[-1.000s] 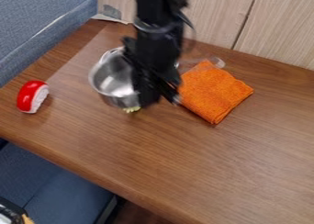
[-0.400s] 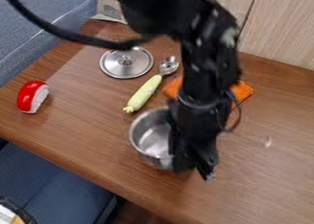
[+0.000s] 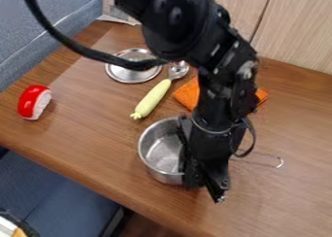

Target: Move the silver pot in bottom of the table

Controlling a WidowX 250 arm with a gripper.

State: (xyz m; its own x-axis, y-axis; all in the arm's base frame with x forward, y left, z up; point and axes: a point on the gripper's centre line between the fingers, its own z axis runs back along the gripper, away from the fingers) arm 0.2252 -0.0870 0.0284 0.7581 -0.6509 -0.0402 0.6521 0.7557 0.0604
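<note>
My black gripper (image 3: 206,185) hangs at the lower middle of the table, at the right side of the silver pot (image 3: 156,156). One finger lies over the pot's right wall and the other is on the outer side, with the wall between them. The pot is upright near the table's front edge, its opening facing up. Its right part is hidden behind the gripper, and a wire handle (image 3: 280,160) sticks out to the right of the arm.
A metal lid (image 3: 133,75) lies at the back left, with a spoon (image 3: 177,71) and a pale yellow-green vegetable (image 3: 152,99) beside it. An orange cloth (image 3: 187,93) is partly behind the arm. A red and white toy (image 3: 28,102) lies at the far left.
The gripper and the silver pot have moved from the back left toward the table's front and right, uncovering the lid, spoon and vegetable. Since the middle frame they have barely moved.
</note>
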